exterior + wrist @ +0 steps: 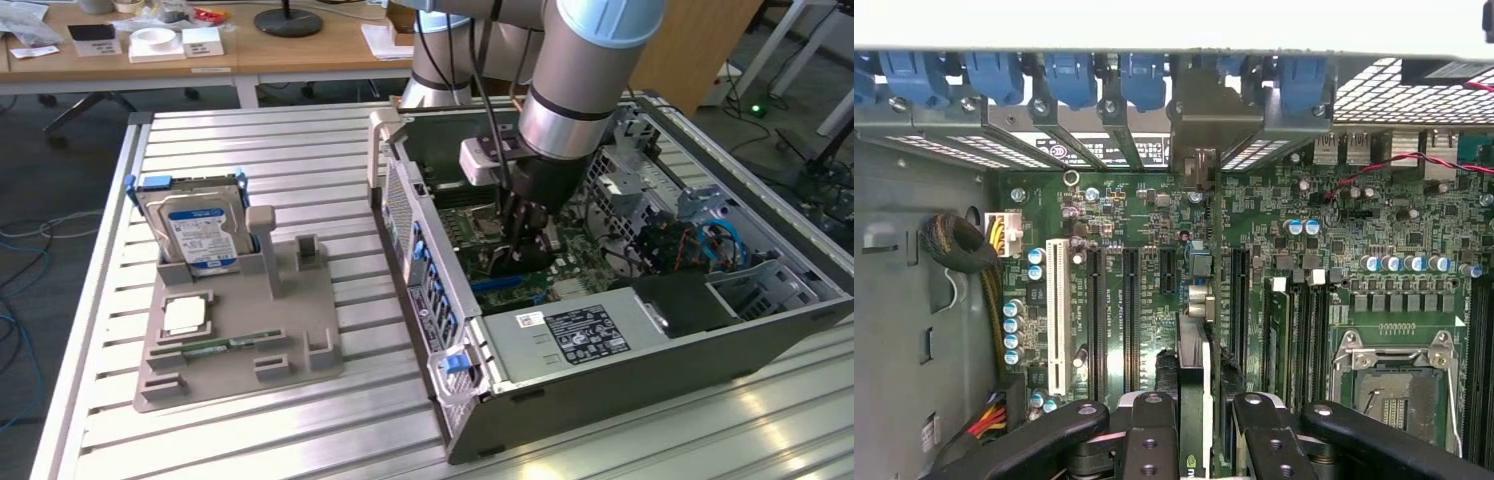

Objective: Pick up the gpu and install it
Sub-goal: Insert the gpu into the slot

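Pincer (526, 248) clamps gpu (1194, 365) in case (627, 372) — slatted table (267, 425).

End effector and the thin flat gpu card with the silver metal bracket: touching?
Touching. Wrist view shows the end effector clamping the thin flat gpu card, seen edge-on between its fingers.

Wrist view: the gpu (1194, 360) stands edge-on between the fingers of the hand (1196, 405), both faces hidden; the picture's edge cuts off card and fingers alike. Exterior view: the hand (523, 250) covers most of the card; the arm (587, 70) is cropped; print on the power-supply label (587, 335) is too small to read.
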You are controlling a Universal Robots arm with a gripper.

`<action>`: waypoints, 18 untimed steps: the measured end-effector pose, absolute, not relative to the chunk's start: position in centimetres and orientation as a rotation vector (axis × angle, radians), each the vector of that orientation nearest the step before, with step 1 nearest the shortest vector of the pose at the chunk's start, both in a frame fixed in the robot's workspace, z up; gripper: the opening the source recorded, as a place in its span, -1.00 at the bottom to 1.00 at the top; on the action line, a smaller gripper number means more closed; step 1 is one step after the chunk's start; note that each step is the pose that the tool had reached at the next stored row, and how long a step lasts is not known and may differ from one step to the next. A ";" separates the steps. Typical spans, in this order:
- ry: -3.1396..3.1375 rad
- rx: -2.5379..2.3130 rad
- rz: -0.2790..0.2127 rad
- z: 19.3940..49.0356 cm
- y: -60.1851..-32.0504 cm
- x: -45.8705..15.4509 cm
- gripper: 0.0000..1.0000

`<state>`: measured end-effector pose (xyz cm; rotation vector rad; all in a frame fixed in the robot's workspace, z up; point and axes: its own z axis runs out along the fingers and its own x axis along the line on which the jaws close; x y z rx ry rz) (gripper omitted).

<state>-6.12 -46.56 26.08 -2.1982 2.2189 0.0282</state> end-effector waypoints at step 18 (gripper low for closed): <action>2.203 -2.203 0.020 25.1 -46.6 -6.4 -0.47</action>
